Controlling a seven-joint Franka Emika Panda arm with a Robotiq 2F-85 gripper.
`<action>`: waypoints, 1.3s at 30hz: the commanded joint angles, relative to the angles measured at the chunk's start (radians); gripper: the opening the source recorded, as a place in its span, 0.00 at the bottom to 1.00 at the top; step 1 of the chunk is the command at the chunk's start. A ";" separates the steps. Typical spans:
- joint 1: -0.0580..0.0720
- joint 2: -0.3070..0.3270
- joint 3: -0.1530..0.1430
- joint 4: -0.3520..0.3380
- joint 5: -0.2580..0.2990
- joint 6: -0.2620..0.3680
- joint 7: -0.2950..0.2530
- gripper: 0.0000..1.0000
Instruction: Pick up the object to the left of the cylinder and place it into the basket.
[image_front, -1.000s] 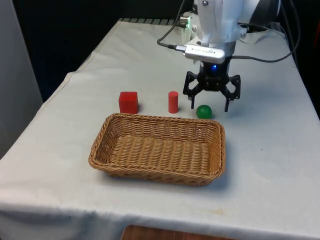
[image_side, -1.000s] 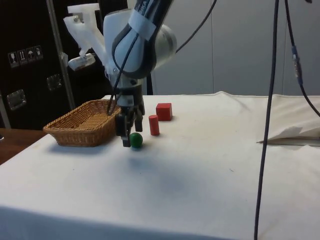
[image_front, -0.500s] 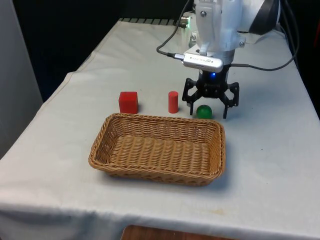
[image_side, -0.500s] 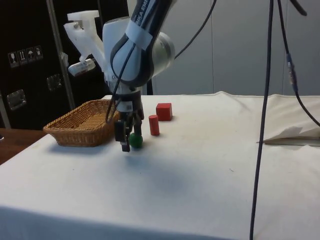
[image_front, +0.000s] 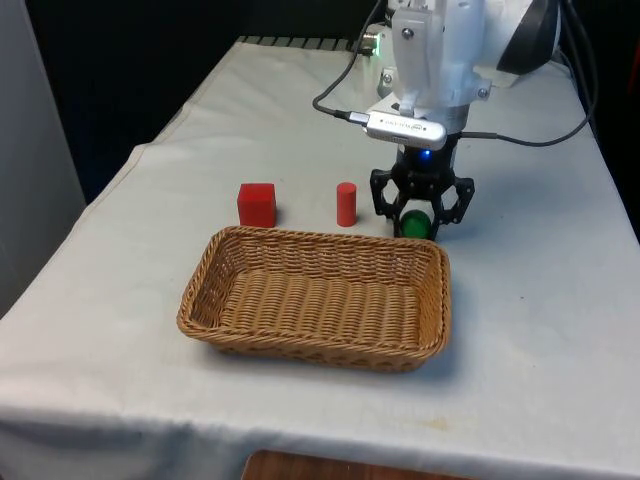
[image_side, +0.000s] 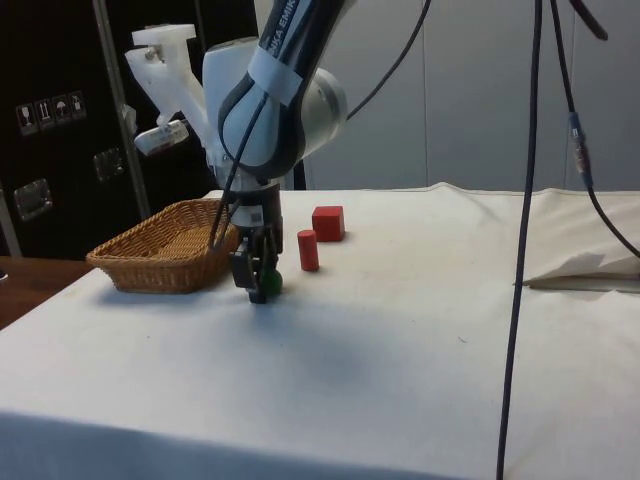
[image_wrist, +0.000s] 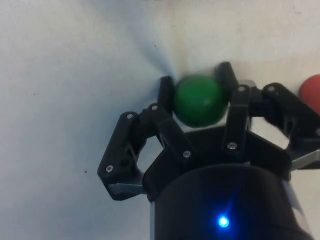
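A green ball (image_front: 414, 223) lies on the white cloth, to the front view's right of an upright red cylinder (image_front: 346, 204). My black gripper (image_front: 415, 222) is down at the table and shut on the ball, one finger on each side. In the wrist view the green ball (image_wrist: 199, 100) sits pinched between the fingertips (image_wrist: 166, 93), with the gripper (image_wrist: 196, 85) over it and the red cylinder (image_wrist: 311, 87) at the edge. From the side, the gripper (image_side: 258, 290) covers most of the ball (image_side: 271, 284). The wicker basket (image_front: 196, 300) stands just in front.
A red cube (image_front: 257, 204) stands at the front view's left of the cylinder, behind the basket's far rim. In the side view the cylinder (image_side: 308, 250) and cube (image_side: 328, 222) stand beyond the gripper, and the basket (image_side: 170, 262) is close beside it. Cables hang from the arm.
The gripper came down around the green ball, and its wide-open fingers closed onto it. The ball, cylinder, cube and basket have stayed where they were.
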 joint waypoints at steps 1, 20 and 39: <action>-0.010 0.002 0.010 0.001 0.009 0.008 -0.011 0.00; 0.007 -0.090 -0.025 0.000 -0.024 -0.068 -0.006 0.00; -0.026 -0.055 -0.055 0.184 0.001 -0.180 -0.037 0.00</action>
